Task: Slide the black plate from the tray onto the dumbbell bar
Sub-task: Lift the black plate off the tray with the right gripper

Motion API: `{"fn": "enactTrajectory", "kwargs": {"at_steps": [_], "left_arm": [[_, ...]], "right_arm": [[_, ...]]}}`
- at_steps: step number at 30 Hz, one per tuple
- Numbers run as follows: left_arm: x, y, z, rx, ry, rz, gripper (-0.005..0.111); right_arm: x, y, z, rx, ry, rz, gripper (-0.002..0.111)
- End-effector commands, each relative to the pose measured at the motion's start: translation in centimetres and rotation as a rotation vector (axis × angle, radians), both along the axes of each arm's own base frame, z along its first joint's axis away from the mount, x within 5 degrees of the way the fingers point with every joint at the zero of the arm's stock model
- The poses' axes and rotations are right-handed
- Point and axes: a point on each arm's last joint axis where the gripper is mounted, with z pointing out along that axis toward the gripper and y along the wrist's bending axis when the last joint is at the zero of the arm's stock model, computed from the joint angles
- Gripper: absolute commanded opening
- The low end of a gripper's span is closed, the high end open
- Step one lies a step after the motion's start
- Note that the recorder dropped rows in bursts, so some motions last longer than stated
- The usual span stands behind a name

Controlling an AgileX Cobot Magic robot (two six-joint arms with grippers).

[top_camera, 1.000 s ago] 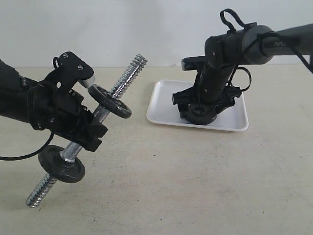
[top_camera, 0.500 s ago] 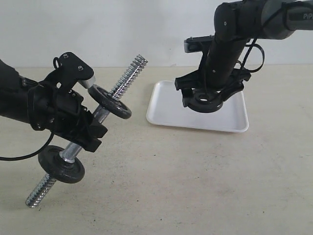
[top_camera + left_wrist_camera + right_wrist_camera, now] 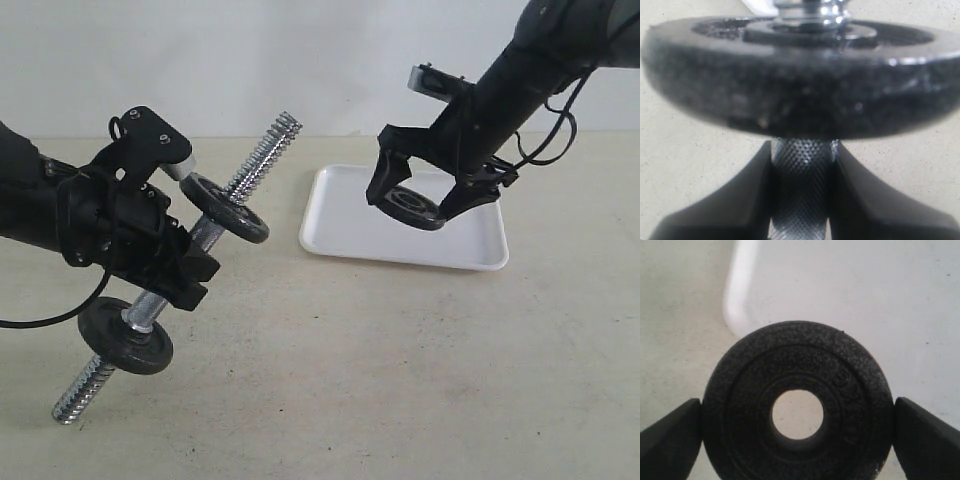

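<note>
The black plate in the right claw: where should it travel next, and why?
Probably sideways, toward the free threaded upper end of the dumbbell bar. The right gripper holds the black plate by its rim, in the air above the tray, while the left gripper grips the bar's middle, tilted. The plate's hole likely needs lining up with that end first.

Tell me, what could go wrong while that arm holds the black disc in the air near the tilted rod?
1. The right end effector pinches the black plate only by its rim, so it might slip and drop toward the tray.
2. The dumbbell bar is tilted and has a coarse threaded tip, so a misaligned hole could catch there.
3. A push might twist the bar in the left end effector.
</note>
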Motion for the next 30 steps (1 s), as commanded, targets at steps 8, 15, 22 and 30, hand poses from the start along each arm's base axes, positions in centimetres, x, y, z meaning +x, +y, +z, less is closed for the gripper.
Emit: {"fn": "enactTrajectory", "kwargs": {"at_steps": [8, 15, 22, 30], "left_arm": [[0.5, 0.1, 3.0, -0.049, -0.12, 0.043, 0.004], [0.4, 0.1, 3.0, -0.022, -0.127, 0.01, 0.004], [0.6, 0.3, 2.6, 0.047, -0.166, -0.042, 0.004], [1.6, 0.3, 1.2, 0.09, -0.184, -0.022, 0.004]], "right_arm": [[-0.2, -0.6, 4.0, 0.44, 0.002, 0.052, 0.0], [0.0, -0.1, 4.8, 0.547, 0.014, 0.003, 0.0], [-0.1, 0.1, 4.8, 0.553, 0.056, -0.03, 0.0], [-0.6, 1.8, 4.8, 0.555, 0.079, -0.002, 0.0]]}}
